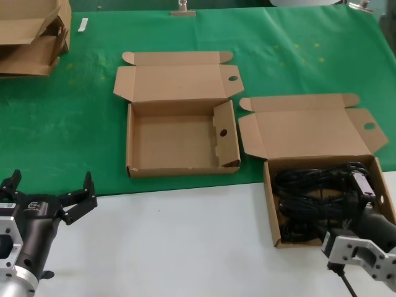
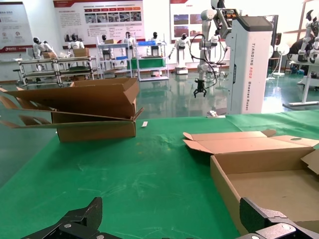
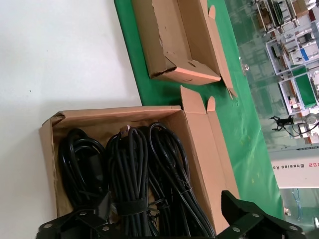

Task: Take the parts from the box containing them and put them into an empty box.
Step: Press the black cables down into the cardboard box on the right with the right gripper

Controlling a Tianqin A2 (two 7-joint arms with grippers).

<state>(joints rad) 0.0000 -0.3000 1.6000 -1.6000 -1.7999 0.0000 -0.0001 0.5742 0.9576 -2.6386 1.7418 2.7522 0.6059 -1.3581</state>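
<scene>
Right end effector (image 3: 164,219) hovers spread wide over the cable bundles (image 3: 134,184), which lie in the box of cables (image 1: 268,204) at near right. Empty box (image 1: 133,148) sits centre-left, seemingly bare inside. Left end effector (image 1: 49,201) waits near left, fingers open.

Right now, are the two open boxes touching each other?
Apart. Head view shows green cloth between the empty box and the box with the cable bundles; their walls don't meet.
</scene>
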